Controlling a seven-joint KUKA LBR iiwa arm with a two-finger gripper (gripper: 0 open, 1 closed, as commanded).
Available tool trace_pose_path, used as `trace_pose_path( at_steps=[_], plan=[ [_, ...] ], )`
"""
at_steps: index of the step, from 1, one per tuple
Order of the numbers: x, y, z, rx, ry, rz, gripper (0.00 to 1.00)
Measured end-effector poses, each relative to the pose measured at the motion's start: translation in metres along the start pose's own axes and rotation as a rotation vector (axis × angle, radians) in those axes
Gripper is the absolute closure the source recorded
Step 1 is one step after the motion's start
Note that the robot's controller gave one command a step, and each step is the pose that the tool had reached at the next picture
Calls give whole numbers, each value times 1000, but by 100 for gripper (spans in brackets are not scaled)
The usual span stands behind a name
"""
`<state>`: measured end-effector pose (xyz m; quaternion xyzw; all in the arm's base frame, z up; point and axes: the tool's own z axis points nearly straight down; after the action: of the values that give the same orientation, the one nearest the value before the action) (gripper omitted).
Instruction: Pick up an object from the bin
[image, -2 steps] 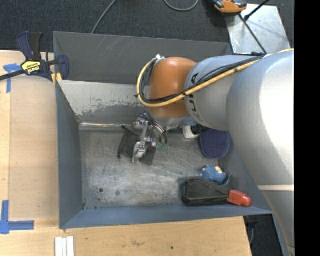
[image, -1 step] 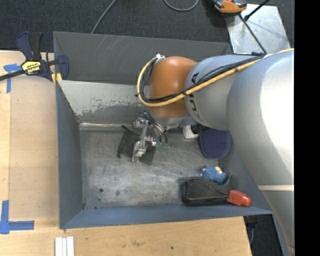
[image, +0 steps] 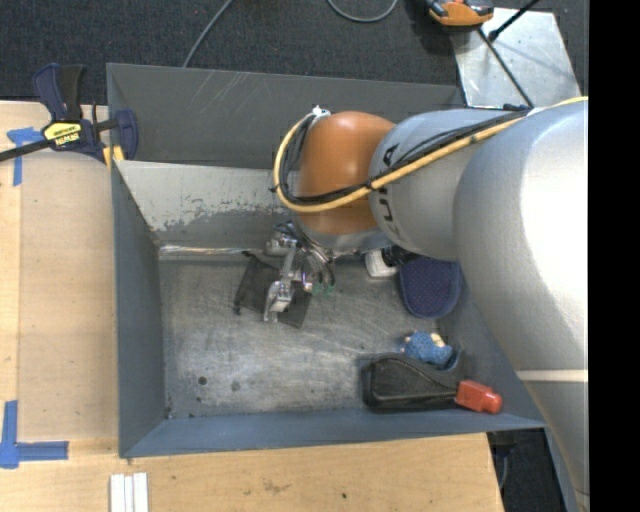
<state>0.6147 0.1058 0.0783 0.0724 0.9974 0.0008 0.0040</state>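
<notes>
Currently gripper (image: 283, 290) low over flat black piece (image: 250, 285), back-centre of bin (image: 135, 330) floor. Jaw state: can't tell. Risk: piece thin, lying flat, likely slides aside or slips out; black scrap (image: 294, 316) just beside may get caught too.

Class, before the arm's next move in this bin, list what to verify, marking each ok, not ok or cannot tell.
1. The gripper is over a thing: ok, above the black piece near the bin's middle.
2. The black piece lies apart from other things: ok.
3. The blue oval pad and red-tipped black tool are away from the gripper: ok.
4. The black piece is held: cannot tell.
5. The bin floor left of the black piece is bare: ok.
</notes>
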Motion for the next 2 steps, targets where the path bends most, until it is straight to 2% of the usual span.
trace_pose_path(
  at_steps=[1,2],
  plan=[
    [-1,0,-1,-1,-2,-1,0],
    [-4,1,-4,-2,-9,0,100]
  ],
)
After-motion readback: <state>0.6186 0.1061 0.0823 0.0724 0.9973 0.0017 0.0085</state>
